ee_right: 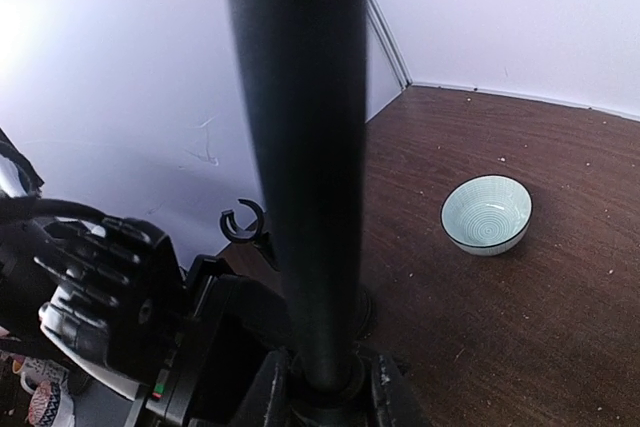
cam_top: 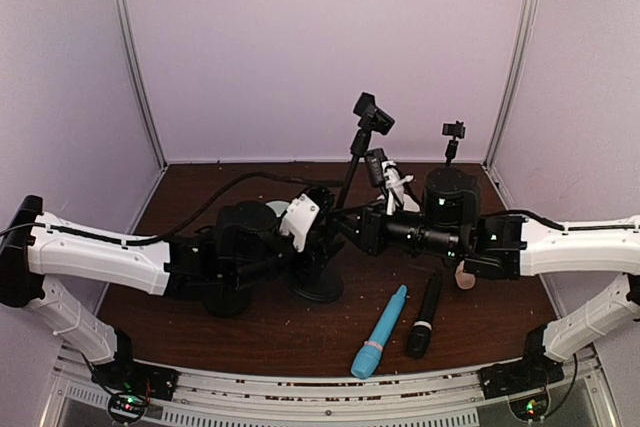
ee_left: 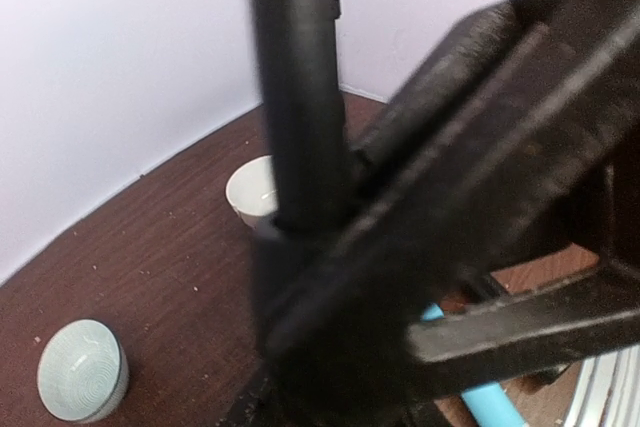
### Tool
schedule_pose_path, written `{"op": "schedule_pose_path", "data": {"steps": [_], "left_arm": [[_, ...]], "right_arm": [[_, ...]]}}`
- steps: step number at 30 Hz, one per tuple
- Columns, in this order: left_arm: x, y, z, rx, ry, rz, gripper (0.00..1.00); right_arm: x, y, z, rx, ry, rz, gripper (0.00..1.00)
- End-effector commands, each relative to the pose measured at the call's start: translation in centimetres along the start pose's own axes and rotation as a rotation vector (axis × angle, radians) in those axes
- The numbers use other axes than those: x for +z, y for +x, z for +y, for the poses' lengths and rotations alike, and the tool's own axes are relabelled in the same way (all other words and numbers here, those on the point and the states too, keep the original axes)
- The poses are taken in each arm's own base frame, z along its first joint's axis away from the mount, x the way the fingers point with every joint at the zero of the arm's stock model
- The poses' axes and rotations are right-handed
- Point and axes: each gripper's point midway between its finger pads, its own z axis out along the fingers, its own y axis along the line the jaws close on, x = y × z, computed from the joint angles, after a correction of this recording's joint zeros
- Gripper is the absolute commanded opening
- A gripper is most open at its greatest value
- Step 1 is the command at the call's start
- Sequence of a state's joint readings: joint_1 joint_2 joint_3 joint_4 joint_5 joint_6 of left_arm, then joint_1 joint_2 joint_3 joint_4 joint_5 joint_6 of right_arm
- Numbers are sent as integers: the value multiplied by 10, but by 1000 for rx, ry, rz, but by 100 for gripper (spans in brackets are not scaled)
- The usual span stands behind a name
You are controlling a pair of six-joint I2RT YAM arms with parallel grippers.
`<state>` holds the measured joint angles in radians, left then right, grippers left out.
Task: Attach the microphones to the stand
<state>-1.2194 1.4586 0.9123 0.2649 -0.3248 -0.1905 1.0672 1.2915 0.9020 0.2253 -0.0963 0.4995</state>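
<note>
My right pincer (ee_right: 330, 392) is closed on the stand (cam_top: 352, 162). In the right wrist view the black pole runs straight up the middle of the frame, with one of my fingers (ee_right: 275, 392) pressed to each side of the collar at its foot. My left pincer (cam_top: 322, 235) is low against the same pole from the other side. In the left wrist view the pole crosses right in front of its dark, blurred fingers (ee_left: 500, 147), and I cannot tell whether they are clamped on it or only standing close around it.

The stand rises from a round black base (cam_top: 318, 285) in the middle of the brown surface (cam_top: 200, 332) and leans toward the back wall. It carries a clip (cam_top: 372, 113) at its top, and a smaller clip (cam_top: 453, 130) is off to the right.

None of the three microphones is on the stand. The light blue microphone (cam_top: 380, 332) and the black microphone (cam_top: 424, 317) lie side by side on the surface, close together, near its front edge and to the right of the base. The cream-beige microphone (cam_top: 465, 275) shows only as a rounded end just below my right forearm.

A cream bowl (ee_left: 255, 192) sits just behind the pole toward the back wall. A pale green bowl (ee_left: 82, 384) is well apart from it on the open surface
</note>
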Motion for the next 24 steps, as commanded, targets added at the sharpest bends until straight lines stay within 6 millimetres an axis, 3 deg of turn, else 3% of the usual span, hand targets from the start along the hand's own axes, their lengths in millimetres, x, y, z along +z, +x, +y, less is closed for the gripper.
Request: {"op": "schedule_pose_path", "data": {"steps": [1,5,9,11,13,15,20,22,24], "left_arm": [[0,-12,3,6,-14,-54,27],[-3,-11,-1,7,14,-56,1],[-12,-15,-9,-1,94,-81,0],[-24,-26,-20,-4,189,-126,0],[-36,-35,-28,2,261,-162,0],[-48,-44,-34,19,314,-194,0],[-66,-59,-36,17,350,-250,0],[-67,-60,-34,3,346,-262,0],[-66,-59,-33,-9,341,-261,0]], "right_arm": [[-4,-31,18,27,-56,-116,0],[-6,-31,18,8,-57,-117,0],[-14,-27,30,-135,-123,-87,0],[-22,-9,55,-309,-296,-25,0],[-29,13,59,-440,-399,64,0],[-30,14,48,-471,-380,119,7],[-32,-20,-24,-384,-59,33,41],[-36,-28,-40,-353,-1,17,43],[-39,-27,-42,-354,11,22,46]]}}
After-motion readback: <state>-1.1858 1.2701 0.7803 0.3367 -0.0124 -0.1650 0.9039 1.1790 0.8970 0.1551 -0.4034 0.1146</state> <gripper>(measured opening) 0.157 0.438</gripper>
